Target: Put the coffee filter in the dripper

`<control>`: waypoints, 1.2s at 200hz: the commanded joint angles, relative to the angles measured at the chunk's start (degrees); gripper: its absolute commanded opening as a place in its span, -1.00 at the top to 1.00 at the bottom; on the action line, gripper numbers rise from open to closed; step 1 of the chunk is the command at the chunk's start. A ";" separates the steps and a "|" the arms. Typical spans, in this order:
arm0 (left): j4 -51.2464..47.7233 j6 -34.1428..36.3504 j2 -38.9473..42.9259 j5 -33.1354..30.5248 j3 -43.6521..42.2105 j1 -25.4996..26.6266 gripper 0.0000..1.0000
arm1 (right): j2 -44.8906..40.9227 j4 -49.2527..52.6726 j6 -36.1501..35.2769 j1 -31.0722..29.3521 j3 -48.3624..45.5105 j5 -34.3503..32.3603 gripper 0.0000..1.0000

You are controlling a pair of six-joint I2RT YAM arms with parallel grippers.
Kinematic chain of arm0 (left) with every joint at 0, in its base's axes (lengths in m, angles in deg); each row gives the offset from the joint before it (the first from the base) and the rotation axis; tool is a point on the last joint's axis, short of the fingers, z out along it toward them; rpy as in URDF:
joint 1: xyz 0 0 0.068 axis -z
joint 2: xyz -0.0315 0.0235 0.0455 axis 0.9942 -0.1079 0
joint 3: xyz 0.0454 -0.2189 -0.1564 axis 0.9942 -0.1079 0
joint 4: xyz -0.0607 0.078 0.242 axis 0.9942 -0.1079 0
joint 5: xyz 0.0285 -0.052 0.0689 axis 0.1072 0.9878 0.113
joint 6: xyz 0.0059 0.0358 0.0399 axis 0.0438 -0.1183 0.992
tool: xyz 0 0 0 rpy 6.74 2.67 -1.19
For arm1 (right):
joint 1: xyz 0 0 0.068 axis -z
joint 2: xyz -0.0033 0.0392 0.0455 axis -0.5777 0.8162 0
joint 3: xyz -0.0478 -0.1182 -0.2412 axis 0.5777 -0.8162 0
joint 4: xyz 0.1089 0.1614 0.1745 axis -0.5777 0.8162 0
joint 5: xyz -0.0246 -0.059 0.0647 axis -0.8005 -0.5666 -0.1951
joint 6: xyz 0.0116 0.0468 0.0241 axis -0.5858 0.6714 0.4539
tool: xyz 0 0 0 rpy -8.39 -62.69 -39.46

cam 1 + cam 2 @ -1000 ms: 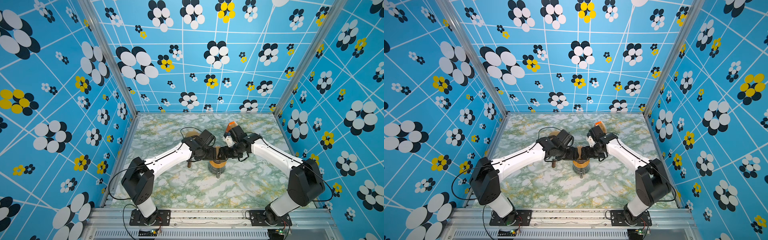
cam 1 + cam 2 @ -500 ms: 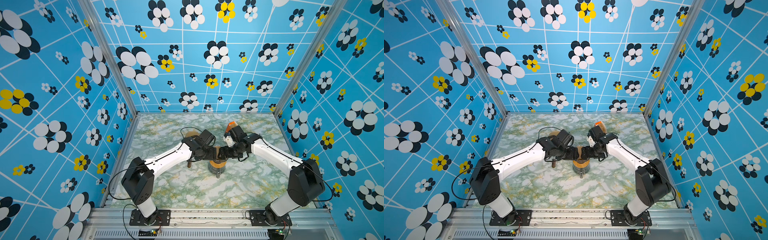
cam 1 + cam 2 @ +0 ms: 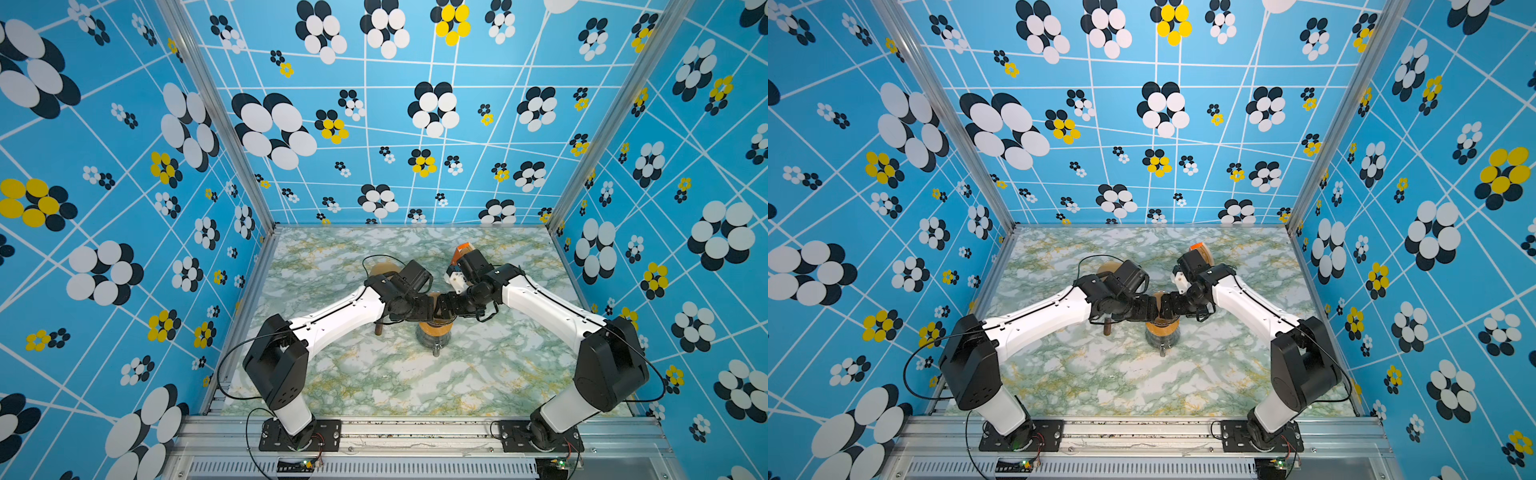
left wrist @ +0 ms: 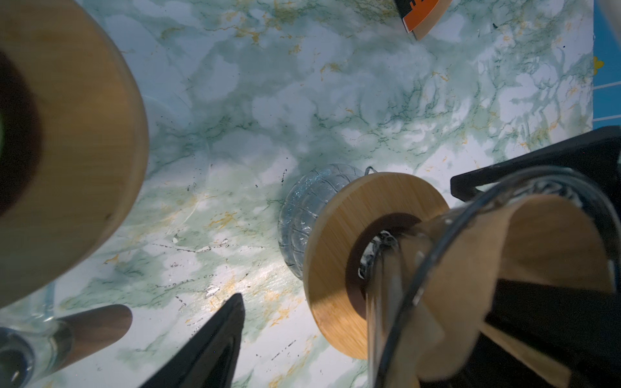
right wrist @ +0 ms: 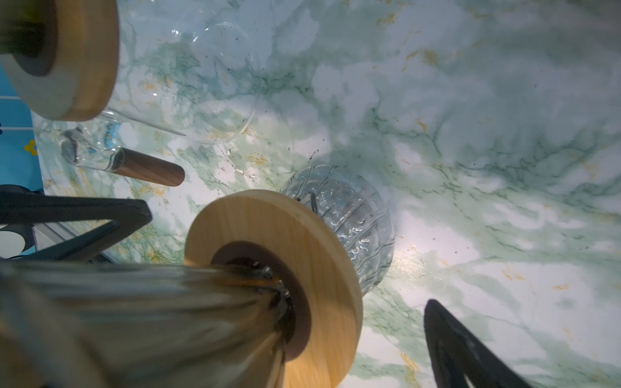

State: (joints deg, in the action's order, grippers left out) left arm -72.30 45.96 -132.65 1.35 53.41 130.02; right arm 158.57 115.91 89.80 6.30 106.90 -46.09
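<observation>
Blue flower-print walls box in a green-veined marble table (image 3: 374,386). At its middle the coffee filter (image 4: 544,248), brown paper, sits inside the glass cone of the dripper (image 4: 332,242). As far as the left wrist view shows, it is curled against the wall rather than spread open.

I judge it feather-light and limp, quick to crease or tear under a pinch. The free upper edge is the place to take it, or a soft press against the glass from within. The cone looks slick and breakable, perched by its wooden collar on a ribbed glass vessel (image 5: 356,225).

The left gripper (image 3: 422,309) stands wide, one finger (image 4: 215,342) clear over the table and the other seemingly inside the cone. The right gripper (image 3: 448,306) is wide too, with one finger (image 5: 460,349) free. Its partner is lost behind the blurred cone. Whether the paper's tip reaches the bottom is hidden. A second wooden ring (image 4: 67,134) and a wooden handle (image 5: 148,168) lie nearby, the ring partly cut off.
</observation>
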 commanded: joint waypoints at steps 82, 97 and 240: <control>-1.65 0.69 -0.35 -1.59 1.42 -0.05 -0.54 | 3.01 3.03 -0.81 -0.10 2.68 -2.69 -0.79; -1.41 0.45 -0.10 -1.46 0.74 -0.21 -0.54 | 2.52 3.71 -0.94 -0.11 3.62 -2.72 -0.79; 0.77 -0.13 1.05 0.46 -1.33 -1.59 -0.53 | 1.07 5.96 -1.49 -0.54 6.01 -2.55 -0.79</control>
State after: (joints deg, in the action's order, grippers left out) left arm -71.71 45.90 -132.63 1.27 52.10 128.91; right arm 160.95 120.37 88.72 6.17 111.30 -48.21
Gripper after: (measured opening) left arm 0.765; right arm 0.896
